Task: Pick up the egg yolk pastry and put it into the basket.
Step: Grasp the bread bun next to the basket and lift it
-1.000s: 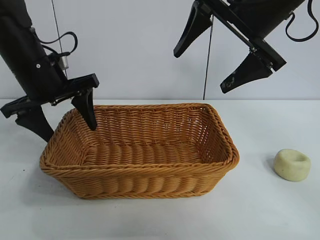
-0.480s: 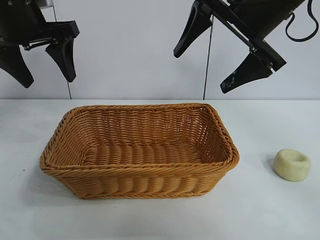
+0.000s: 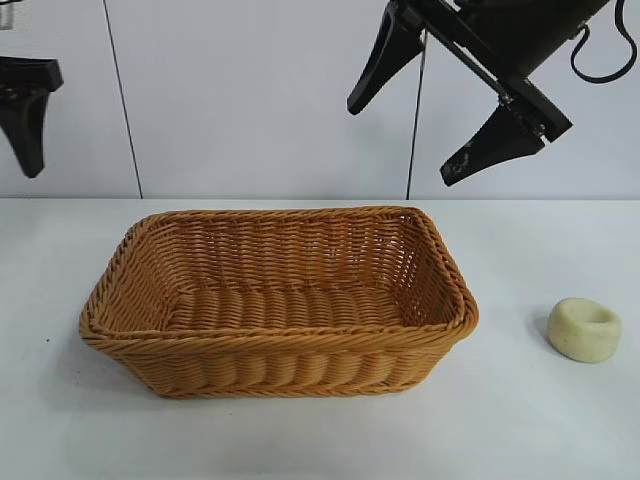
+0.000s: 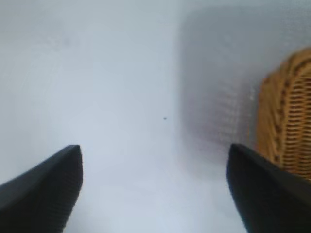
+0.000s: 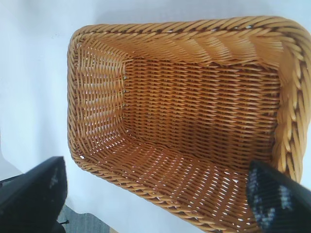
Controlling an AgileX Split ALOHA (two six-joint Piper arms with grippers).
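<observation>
The egg yolk pastry (image 3: 584,329), a pale yellow puck with a dented top, lies on the white table right of the basket (image 3: 290,365). The wicker basket is empty and sits mid-table. My right gripper (image 3: 402,143) hangs open high above the basket's right end, well up and left of the pastry. In the right wrist view the right gripper (image 5: 156,162) is open over the basket (image 5: 73,97). My left gripper (image 3: 25,110) is high at the far left, partly out of view. In the left wrist view the left gripper (image 4: 154,147) is open above bare table, with the basket (image 4: 291,121) off to one side. Neither wrist view shows the pastry.
The white table (image 3: 520,430) runs around the basket on all sides. A white panelled wall (image 3: 250,100) stands behind it. A thin dark cable (image 3: 415,130) hangs down behind the right arm.
My left gripper has risen from the basket's left end and moved up and left, to the picture's edge. The right arm, basket and pastry have not moved.
</observation>
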